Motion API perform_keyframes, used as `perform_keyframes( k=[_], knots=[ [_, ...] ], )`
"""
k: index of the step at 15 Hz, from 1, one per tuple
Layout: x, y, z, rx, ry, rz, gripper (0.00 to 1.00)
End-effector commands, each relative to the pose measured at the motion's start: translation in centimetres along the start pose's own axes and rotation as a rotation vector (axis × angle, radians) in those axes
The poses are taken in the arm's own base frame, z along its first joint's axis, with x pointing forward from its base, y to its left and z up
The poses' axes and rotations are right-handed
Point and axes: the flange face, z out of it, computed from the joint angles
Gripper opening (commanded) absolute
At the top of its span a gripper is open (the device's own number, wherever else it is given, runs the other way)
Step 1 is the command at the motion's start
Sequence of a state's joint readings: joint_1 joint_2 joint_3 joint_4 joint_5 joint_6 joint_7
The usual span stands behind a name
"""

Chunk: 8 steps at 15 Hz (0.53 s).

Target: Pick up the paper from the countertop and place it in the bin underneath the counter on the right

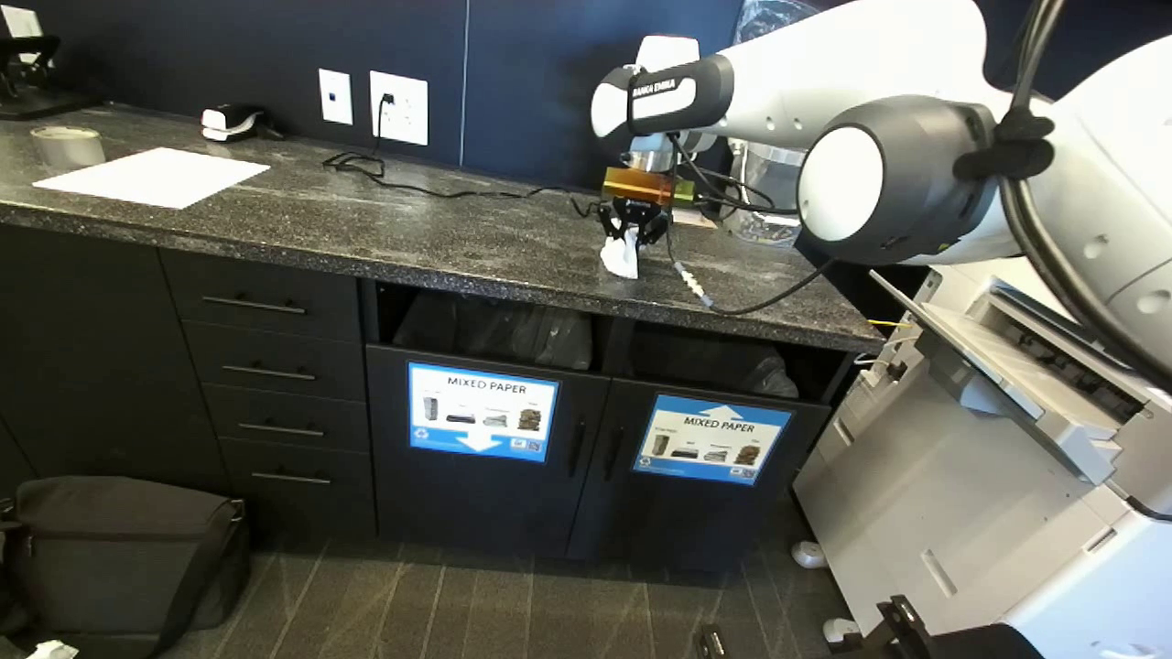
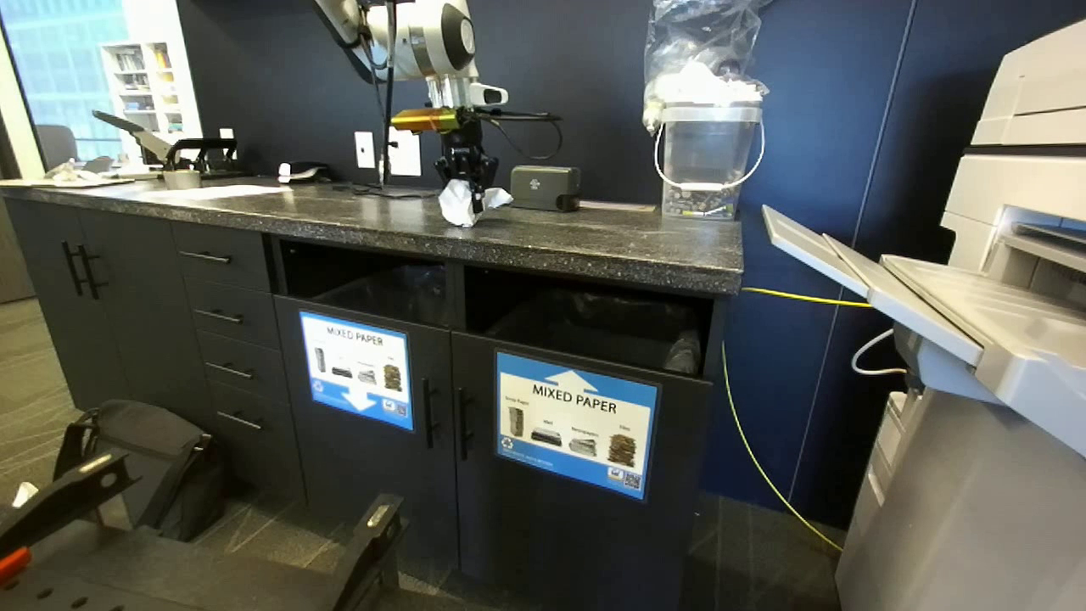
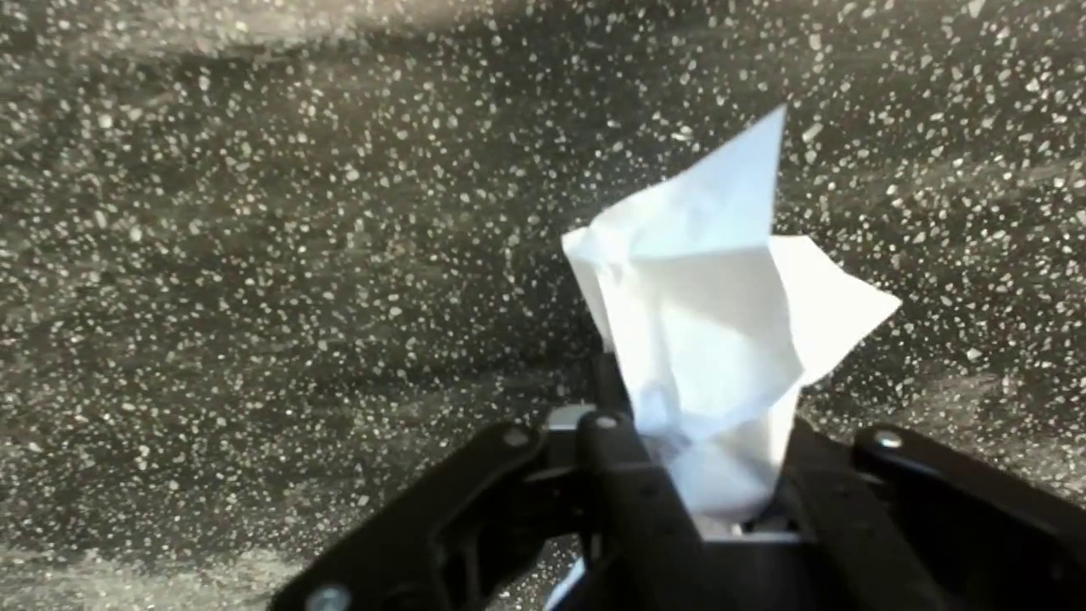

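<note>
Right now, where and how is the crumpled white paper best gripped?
Probably pinch the paper from above, since the countertop lies beneath it. Take the narrow part, tapering toward the gripper in the wrist view, rather than the wide, pointed folds.

One gripper (image 3: 711, 454), one held paper (image 3: 708, 327), two bins (image 2: 611, 331), two signs (image 2: 577, 424), four drawers (image 1: 261, 289).
</note>
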<state>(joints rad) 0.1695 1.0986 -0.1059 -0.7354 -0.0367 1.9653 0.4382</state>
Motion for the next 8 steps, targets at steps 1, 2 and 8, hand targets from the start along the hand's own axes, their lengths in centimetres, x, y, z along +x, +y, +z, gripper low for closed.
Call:
perform_keyframes(
  k=[1,2,8],
  knots=[
    [0.4,0.1,-0.4,-0.027,0.011,0.008,0.11],
    [0.3,0.3,-0.5,-0.027,-0.005,0.001,0.13],
    [-1.0,0.7,-2.3,-0.004,-0.137,-0.132,0.10]
  ],
)
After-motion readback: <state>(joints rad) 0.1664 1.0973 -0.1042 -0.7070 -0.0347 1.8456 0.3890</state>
